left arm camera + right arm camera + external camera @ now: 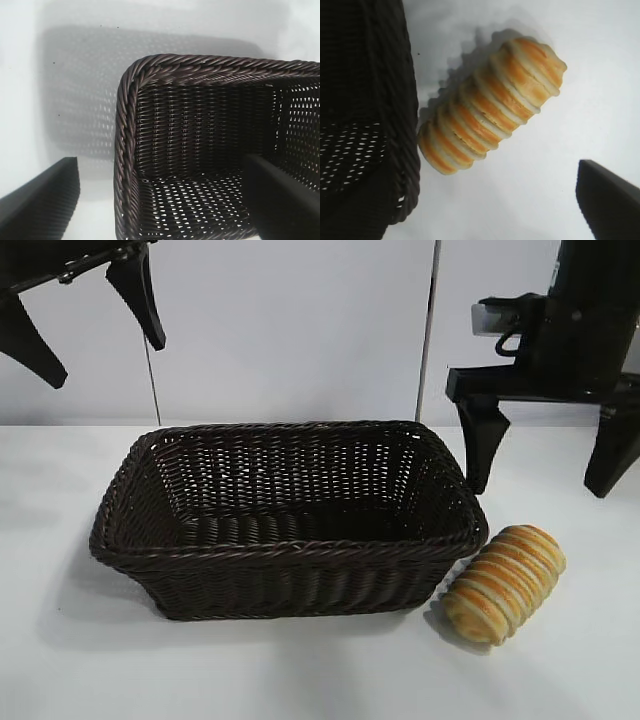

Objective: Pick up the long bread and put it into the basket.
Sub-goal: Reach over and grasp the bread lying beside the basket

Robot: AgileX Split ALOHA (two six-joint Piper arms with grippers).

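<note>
The long bread (505, 583), a golden-brown roll with pale and orange ridges, lies on the white table just off the basket's right front corner. In the right wrist view the long bread (492, 105) lies beside the basket's wall (370, 75). The dark brown wicker basket (290, 552) stands mid-table with nothing inside. My right gripper (540, 485) hangs open above and behind the bread, not touching it; both fingers show. My left gripper (95, 335) is raised at the upper left, open and holding nothing. In its wrist view the left gripper (162, 200) straddles the basket's corner rim (127, 125) from above.
The white table (300, 670) runs bare in front of the basket and the bread. A pale wall with a vertical seam (430, 330) stands behind the arms.
</note>
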